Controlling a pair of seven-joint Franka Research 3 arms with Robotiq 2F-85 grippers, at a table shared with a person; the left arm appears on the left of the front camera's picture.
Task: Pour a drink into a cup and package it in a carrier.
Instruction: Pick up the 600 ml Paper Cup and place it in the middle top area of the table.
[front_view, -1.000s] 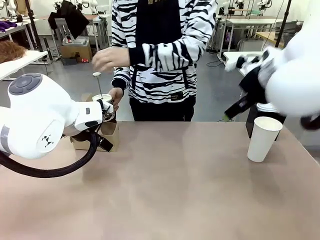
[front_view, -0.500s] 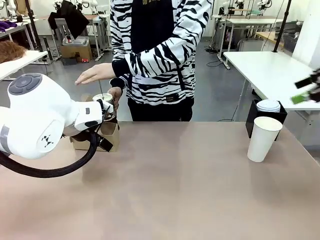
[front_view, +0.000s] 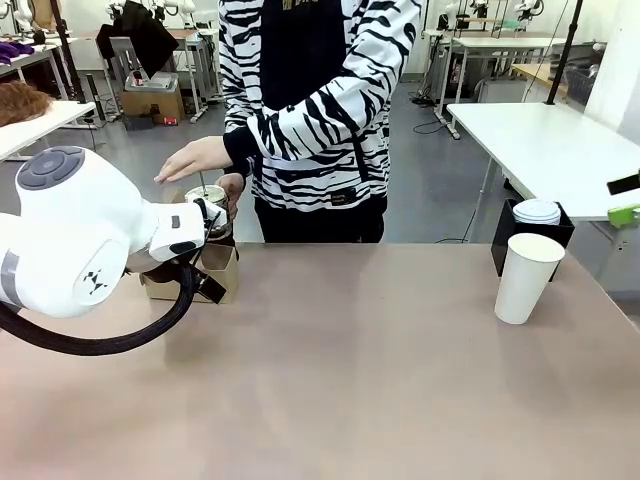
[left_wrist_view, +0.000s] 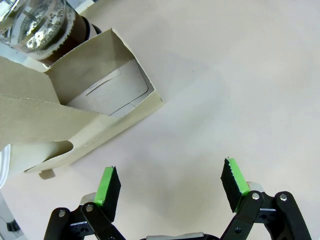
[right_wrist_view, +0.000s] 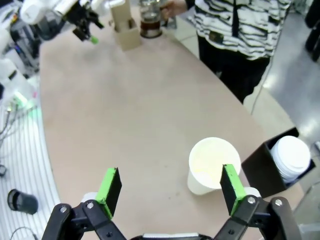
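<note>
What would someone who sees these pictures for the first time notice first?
The person in a black-and-white striped jacket at the far side stands out first, one hand on the glass pitcher of dark drink beside the brown carrier at the far left of the table. Next comes the white left arm at the near left, then the open white cup standing at the right, in front of a black box.

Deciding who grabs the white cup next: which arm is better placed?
Right. The right hand hangs open high up to the right of the cup, which stands free and upright. The left hand is open beside the carrier, far off to the left.
</note>
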